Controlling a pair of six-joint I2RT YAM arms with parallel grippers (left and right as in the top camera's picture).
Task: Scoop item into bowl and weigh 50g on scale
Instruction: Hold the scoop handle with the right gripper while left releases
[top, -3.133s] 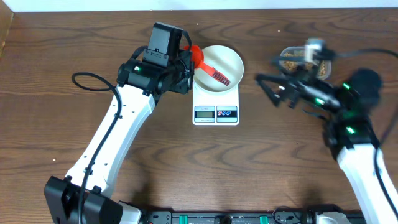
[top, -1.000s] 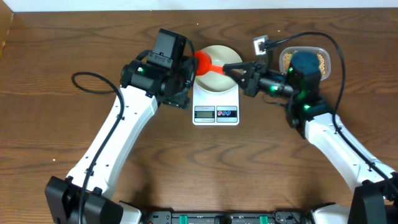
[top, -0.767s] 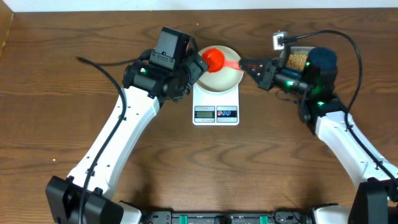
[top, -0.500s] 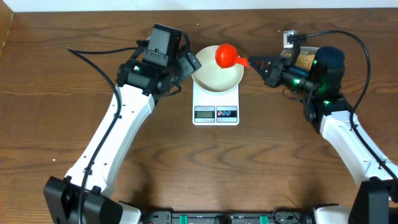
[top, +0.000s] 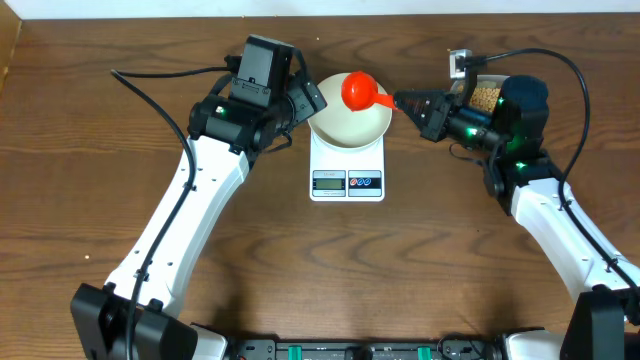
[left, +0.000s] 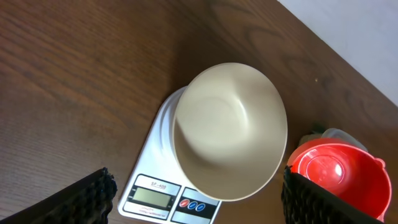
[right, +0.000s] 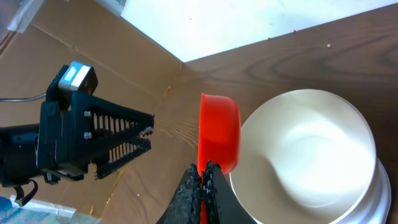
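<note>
The cream-white bowl (top: 350, 120) stands on the white scale (top: 347, 182) and looks empty (left: 230, 127). My right gripper (top: 402, 101) is shut on the handle of a red scoop (top: 358, 90), holding it on its side over the bowl's far rim (right: 219, 134). No beans show in the scoop (left: 339, 177). My left gripper (top: 303, 98) hangs open just left of the bowl, its fingers (left: 93, 196) wide apart with nothing between them. The tan beans (top: 482, 96) lie in a clear tub, half hidden behind my right arm.
The scale's display (left: 152, 196) shows no readable digits. The clear tub (top: 470, 92) stands at the back right by the table's far edge. A black cable (top: 150, 75) runs from the left arm across the table's left side.
My right gripper took hold of the red scoop over the bowl and drew back to the right. The left gripper pulled a little away to the left.
</note>
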